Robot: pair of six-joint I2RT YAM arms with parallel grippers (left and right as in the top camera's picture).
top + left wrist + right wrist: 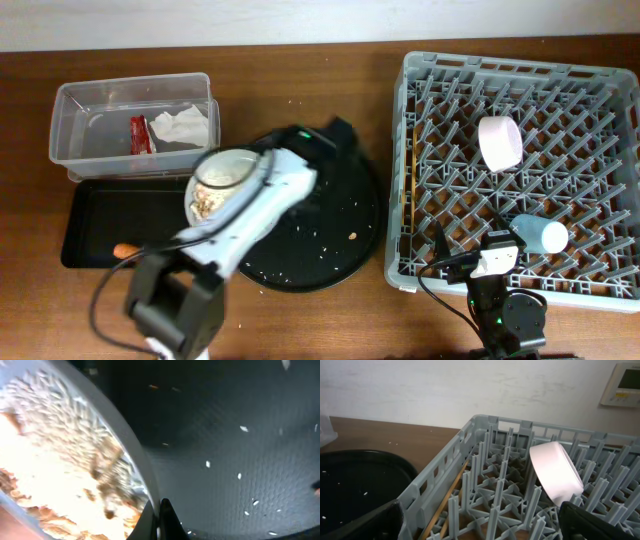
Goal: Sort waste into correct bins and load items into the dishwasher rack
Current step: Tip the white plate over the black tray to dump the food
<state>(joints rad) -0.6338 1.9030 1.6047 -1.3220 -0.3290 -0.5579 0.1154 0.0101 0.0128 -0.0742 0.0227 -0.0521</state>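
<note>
Altogether one plate [222, 180] was counted. The left jaws were closed on its rim and held it over the gap between the shallow black tray [90, 215] and the round black tray [340, 230]. It carried the rice scraps [55, 455]; loose grains on the round tray were too small to count. The clear tub [75, 110] held one red wrapper [140, 133] and one tissue [185, 125]. One carrot piece [125, 250] lay in the shallow tray. The rack [600, 90] held one bowl [500, 143] on edge, one cup [540, 235] near its front, and one pair of chopsticks [451, 495] along the wall nearest the round tray. The right jaws stood wide apart and empty at the rack's front edge, cut off by the frame. The left arm [250, 215] hid part of both trays. The plate showed blurred and overexposed in the left wrist view. All stood on a brown desk [300, 70].
</note>
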